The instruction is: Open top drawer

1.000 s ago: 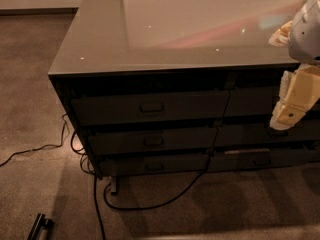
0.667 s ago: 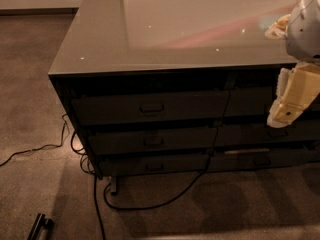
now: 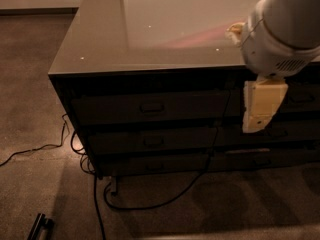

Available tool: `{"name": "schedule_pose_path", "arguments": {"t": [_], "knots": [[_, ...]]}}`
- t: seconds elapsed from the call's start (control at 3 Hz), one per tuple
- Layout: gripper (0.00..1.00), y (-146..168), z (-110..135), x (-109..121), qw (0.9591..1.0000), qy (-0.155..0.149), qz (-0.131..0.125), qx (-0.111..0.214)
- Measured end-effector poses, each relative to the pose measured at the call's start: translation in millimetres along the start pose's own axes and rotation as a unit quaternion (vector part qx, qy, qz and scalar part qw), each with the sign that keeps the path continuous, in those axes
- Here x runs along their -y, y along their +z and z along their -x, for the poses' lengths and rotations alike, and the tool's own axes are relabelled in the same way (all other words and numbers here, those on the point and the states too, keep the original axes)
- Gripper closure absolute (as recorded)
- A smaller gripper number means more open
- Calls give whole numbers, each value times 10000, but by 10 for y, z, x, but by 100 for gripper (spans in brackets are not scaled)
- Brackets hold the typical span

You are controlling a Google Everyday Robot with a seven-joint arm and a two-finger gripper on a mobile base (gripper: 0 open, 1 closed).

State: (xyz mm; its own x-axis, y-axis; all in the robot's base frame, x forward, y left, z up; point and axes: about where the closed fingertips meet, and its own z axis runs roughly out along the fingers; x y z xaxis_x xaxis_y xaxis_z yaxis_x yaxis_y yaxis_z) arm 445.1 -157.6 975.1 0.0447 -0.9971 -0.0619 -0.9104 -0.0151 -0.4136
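Top drawer (image 3: pixel 110 109): directly under the front edge of the surface (image 3: pixel 100 39), toward the left corner. Its front lay level with the fronts below, so it was shut.
Handle (image 3: pixel 152 107): a small loop at the centre of that front, with nothing touching it.
Tool (image 3: pixel 257 120): cream-coloured, it hung below the white arm (image 3: pixel 282 29) at the right part of the front edge, well apart from the handle.
Tool state: it was fully open, and nothing was seen in it.
Lower drawers (image 3: pixel 115 143): two slimmer fronts underneath.
Cable (image 3: pixel 165 201): black, on the floor below the front edge.
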Motion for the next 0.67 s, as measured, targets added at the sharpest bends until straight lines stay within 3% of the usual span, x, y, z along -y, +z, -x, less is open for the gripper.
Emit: {"name": "schedule_pose_path", "arguments": {"t": [0.33,0.67], "knots": [[0,545,47,203,9987,-248,54,-433],[0,567,41,208,9987,-242,64,-444]]}}
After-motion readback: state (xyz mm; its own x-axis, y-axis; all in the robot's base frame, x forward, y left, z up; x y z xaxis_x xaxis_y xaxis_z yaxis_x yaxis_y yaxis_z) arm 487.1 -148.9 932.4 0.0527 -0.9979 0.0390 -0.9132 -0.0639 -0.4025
